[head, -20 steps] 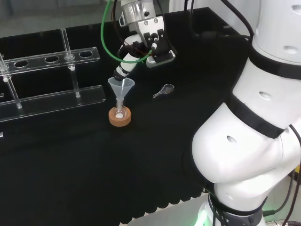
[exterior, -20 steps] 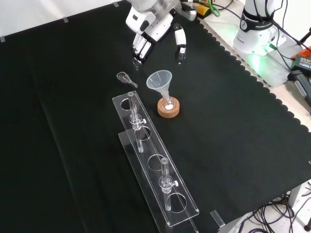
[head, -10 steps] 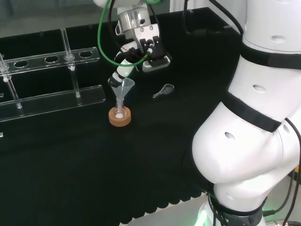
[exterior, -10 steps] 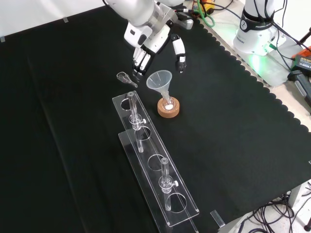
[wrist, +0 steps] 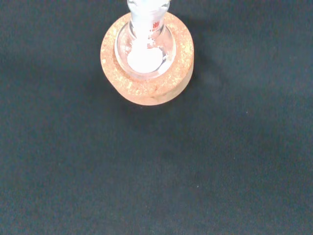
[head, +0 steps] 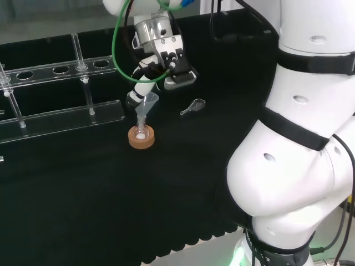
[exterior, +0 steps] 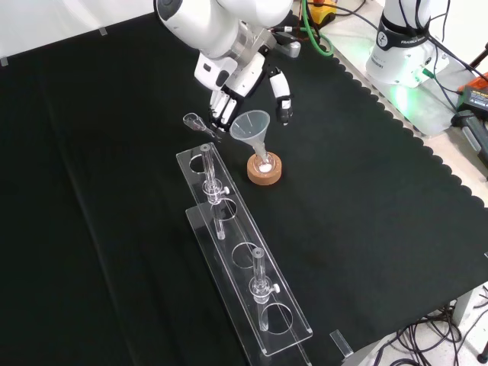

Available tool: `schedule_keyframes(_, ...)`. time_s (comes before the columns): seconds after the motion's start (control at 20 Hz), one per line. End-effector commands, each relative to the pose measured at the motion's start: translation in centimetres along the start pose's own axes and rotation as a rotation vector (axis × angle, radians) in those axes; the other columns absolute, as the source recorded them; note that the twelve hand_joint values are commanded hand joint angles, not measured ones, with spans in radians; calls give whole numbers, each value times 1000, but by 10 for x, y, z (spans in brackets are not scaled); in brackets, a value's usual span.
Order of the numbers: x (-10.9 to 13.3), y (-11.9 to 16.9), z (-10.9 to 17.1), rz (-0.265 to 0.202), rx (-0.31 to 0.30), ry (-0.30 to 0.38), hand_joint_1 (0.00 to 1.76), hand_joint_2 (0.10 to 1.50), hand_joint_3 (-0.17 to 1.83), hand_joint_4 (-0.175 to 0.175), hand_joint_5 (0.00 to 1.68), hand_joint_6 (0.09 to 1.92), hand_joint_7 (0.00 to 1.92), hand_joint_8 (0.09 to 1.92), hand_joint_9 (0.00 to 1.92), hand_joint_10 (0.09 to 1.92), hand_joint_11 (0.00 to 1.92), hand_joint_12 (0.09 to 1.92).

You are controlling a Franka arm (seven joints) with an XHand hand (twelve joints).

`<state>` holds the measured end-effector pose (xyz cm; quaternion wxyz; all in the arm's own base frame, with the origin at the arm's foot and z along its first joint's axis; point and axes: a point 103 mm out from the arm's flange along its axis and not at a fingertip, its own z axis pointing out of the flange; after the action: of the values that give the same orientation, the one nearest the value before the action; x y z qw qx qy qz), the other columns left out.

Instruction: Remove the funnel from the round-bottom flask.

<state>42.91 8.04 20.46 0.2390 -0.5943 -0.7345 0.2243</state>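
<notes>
- Now the hand (exterior: 242,76) straddles the funnel (exterior: 252,128), fingers (exterior: 222,108) and thumb spread apart, gripping nothing.
- Funnel sits in the round-bottom flask (wrist: 145,53) on its cork ring (exterior: 264,171), mid-tabletop (exterior: 366,198).

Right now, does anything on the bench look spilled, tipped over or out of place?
Nothing looks spilled. The funnel stands upright in the round-bottom flask on its cork ring. The one loose item is a small clear glass piece lying on its side on the cloth.

Flask (wrist: 145,46) sits in cork ring (wrist: 146,85).
</notes>
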Motion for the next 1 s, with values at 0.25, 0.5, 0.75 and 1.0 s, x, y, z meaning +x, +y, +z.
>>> schedule_keyframes(0.25, -1, 11, 11, -7, 28, 7, 502, 675, 288, -24, 147, 87, 0, 683, 285, 821, 392, 1444)
schedule_keyframes(0.5, -2, 12, 13, -9, 36, 4, 510, 681, 278, -26, 154, 87, 6, 697, 347, 800, 412, 1432)
schedule_keyframes(0.75, 4, 15, 16, -13, 26, -24, 554, 693, 278, -35, 214, 87, 98, 706, 688, 614, 504, 1371)
schedule_keyframes(1.0, 8, 14, 15, 0, -16, -75, 656, 718, 341, -36, 500, 87, 320, 670, 901, 507, 568, 1318)
